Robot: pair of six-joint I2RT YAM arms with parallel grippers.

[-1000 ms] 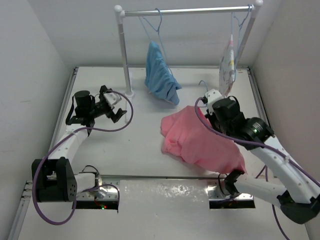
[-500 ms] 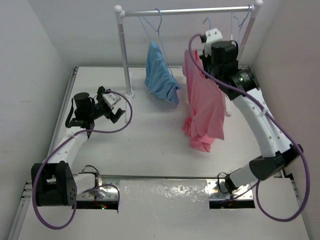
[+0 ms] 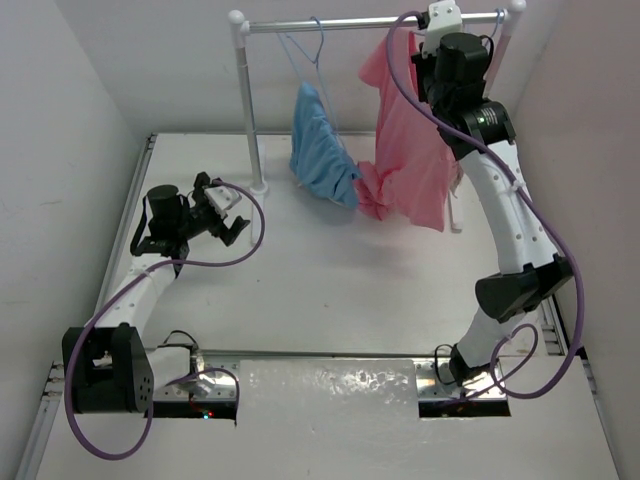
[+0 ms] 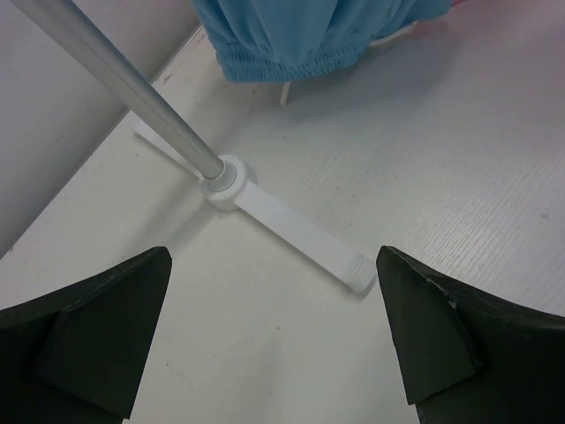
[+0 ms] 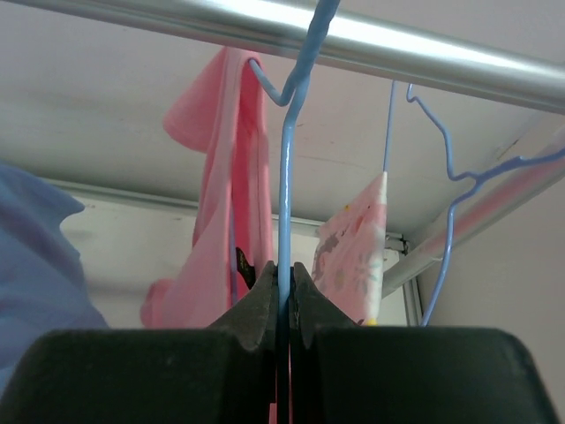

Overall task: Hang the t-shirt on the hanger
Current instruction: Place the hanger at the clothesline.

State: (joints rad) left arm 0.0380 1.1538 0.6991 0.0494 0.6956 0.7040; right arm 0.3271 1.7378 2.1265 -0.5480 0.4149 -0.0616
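Observation:
The salmon-pink t-shirt hangs in the air below the rail, draped from the light-blue wire hanger. In the right wrist view the t-shirt dangles just behind the wire. My right gripper is raised to the rail, and in its wrist view it is shut on the hanger's upright stem, whose hook reaches the rail. My left gripper stays low at the left by the rack's pole, open, with only bare table between its fingers.
A light-blue garment hangs on another hanger left of the t-shirt. A white patterned garment and another blue hanger hang to the right. The rack's pole and white foot lie ahead of the left gripper.
My right arm has swung up from the table to the rail, carrying the hanger and lifting the t-shirt off the surface. The left arm has not moved.

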